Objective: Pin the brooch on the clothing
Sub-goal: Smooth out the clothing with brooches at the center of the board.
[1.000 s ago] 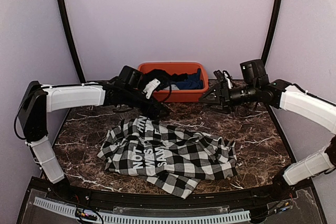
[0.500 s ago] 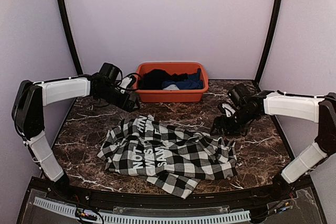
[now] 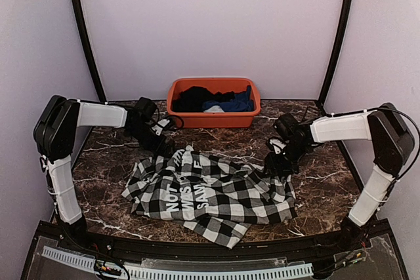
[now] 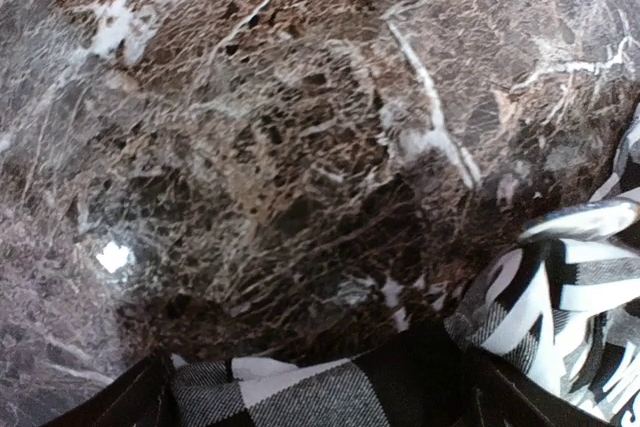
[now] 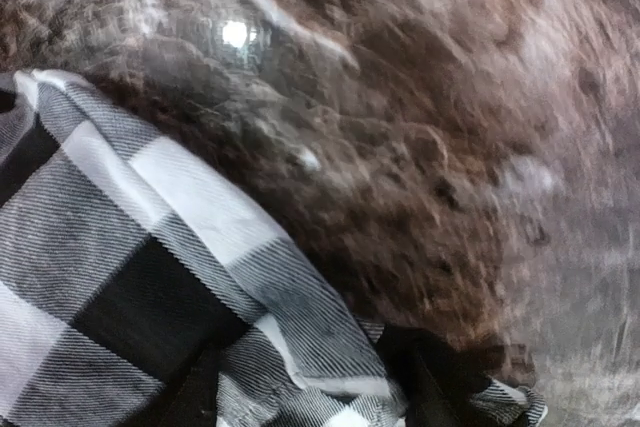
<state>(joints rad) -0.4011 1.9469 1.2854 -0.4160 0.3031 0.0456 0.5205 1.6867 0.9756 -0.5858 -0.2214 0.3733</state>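
both arms have dropped from near the tub (image 3: 213, 121) to the shirt (image 3: 210, 191); pinning not begun.
top: shirt lies crumpled on the table (image 3: 328, 155), left gripper (image 3: 163, 149) at its far-left edge, right gripper (image 3: 272, 165) at its far-right edge, no brooch seen. left wrist: jaws wide, astride the hem. right wrist: jaws partly apart round a fold, grip unclear.

From my left gripper (image 3: 164, 152) the shirt (image 3: 210, 195) spreads rightward and nearer on the table (image 3: 328, 175). From my right gripper (image 3: 272, 167) it spreads leftward and nearer. Its cloth lies between each gripper's jaws. The tub (image 3: 213, 121), with garments (image 3: 197, 98) in it, stands beyond both.
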